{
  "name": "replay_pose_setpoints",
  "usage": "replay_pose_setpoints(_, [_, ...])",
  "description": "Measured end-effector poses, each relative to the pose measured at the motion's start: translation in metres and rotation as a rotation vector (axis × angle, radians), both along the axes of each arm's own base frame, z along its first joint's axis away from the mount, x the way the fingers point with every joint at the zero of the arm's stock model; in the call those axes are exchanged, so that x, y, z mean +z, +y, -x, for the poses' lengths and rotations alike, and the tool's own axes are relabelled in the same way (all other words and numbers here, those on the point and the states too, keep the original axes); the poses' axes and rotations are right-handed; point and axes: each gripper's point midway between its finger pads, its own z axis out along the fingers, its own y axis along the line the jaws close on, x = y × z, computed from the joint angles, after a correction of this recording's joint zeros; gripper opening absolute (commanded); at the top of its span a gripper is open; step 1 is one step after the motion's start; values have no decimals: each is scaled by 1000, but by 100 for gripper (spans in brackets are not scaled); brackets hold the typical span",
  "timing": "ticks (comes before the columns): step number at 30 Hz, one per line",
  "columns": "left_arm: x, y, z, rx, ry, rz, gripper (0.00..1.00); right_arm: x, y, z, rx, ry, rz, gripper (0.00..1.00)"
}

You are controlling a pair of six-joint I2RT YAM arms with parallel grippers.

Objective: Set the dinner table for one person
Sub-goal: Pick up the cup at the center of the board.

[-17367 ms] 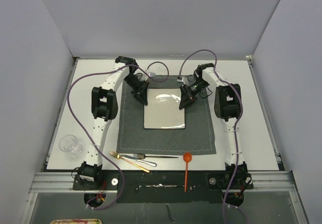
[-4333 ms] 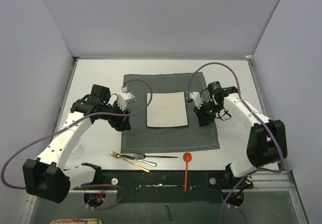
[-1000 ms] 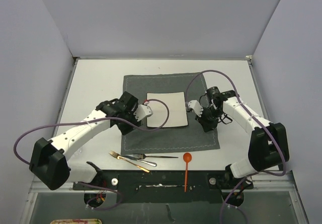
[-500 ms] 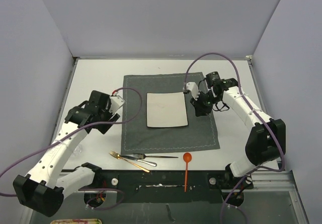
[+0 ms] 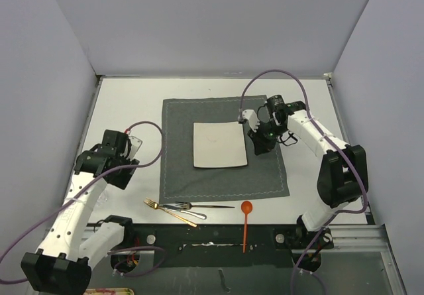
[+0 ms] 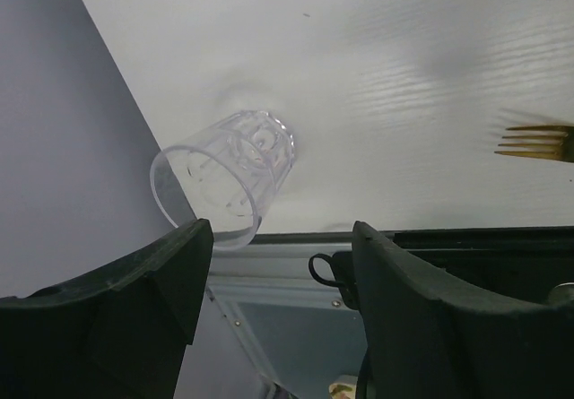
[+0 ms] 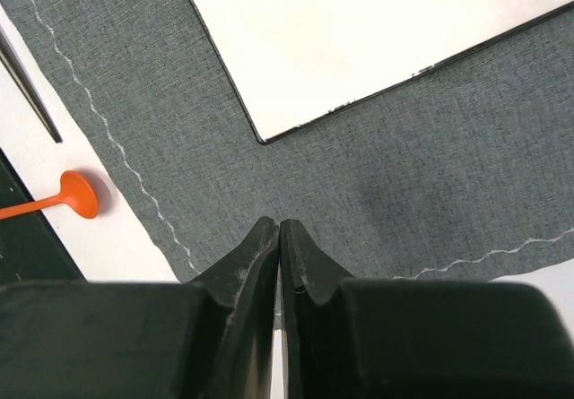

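Observation:
The dinner table point(image 5: 126, 103) is the wide white tabletop. A dark grey placemat point(image 5: 265, 169) lies at its middle with a square off-white plate point(image 5: 220, 144) on it. My left gripper point(image 5: 112, 166) hangs open over the table's front left. Its fingers point(image 6: 280, 238) are empty and stand apart from a clear glass point(image 6: 224, 179) that stands upright beyond them, near the grey wall. My right gripper point(image 5: 258, 142) is shut on nothing. Its tips point(image 7: 279, 224) hover over the placemat point(image 7: 404, 175), just off the plate's point(image 7: 359, 31) corner.
A gold fork point(image 5: 171, 212), a silver fork point(image 5: 189, 207) and a knife point(image 5: 215, 206) lie by the front edge below the placemat. An orange spoon point(image 5: 246, 217) reaches over that edge. The gold fork's tines point(image 6: 538, 142) show at the right of the left wrist view.
My left arm has swung from the placemat's left side out to the table's front left, bringing the glass into its view. The right gripper has risen and drifted slightly away from the plate, still shut.

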Motion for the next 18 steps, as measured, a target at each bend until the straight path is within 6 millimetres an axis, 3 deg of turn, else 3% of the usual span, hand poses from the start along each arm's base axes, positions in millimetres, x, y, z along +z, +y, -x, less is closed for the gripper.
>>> replay_pose_setpoints(7, [-18, 19, 23, 94, 57, -30, 62, 1, 4, -15, 11, -13, -1, 4])
replay_pose_setpoints(18, [-23, 43, 33, 278, 42, 9, 62, 14, 6, -23, 32, -42, -4, 3])
